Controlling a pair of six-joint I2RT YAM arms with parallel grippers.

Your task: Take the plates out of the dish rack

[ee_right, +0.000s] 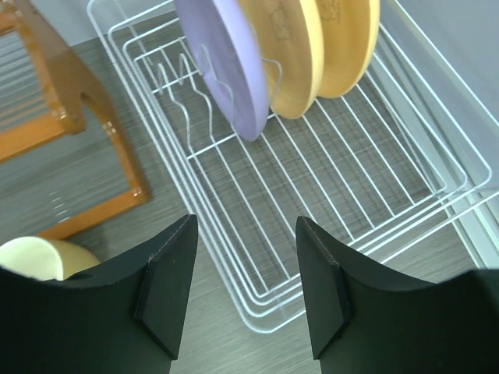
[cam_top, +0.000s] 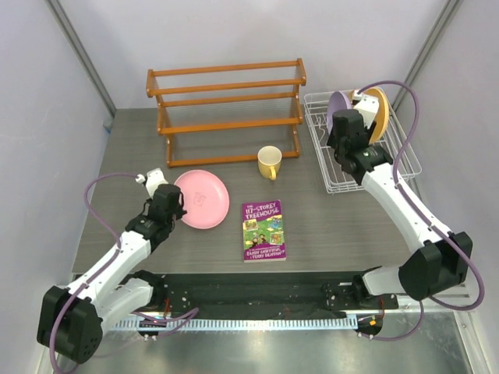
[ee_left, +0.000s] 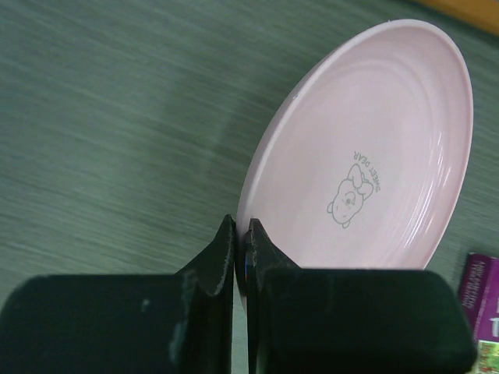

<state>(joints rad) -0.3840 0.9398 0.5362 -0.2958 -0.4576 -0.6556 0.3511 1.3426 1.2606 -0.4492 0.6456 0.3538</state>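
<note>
The pink plate (cam_top: 203,199) is held above the table left of centre, tilted in the left wrist view (ee_left: 374,156). My left gripper (cam_top: 178,207) is shut on its near-left rim (ee_left: 242,234). The white wire dish rack (cam_top: 405,167) stands at the back right. A lilac plate (cam_top: 337,103) stands upright in its far end, with orange-tan plate (cam_top: 380,117) behind it. The right wrist view shows the rack (ee_right: 351,171), the lilac plate (ee_right: 222,62) and two tan discs (ee_right: 343,47). My right gripper (cam_top: 345,144) hangs open and empty above the rack (ee_right: 245,273), short of the plates.
An orange wooden shelf rack (cam_top: 226,109) stands at the back centre. A yellow mug (cam_top: 270,161) sits in front of it, left of the dish rack (ee_right: 31,257). A purple book (cam_top: 263,230) lies near the front centre, right of the pink plate.
</note>
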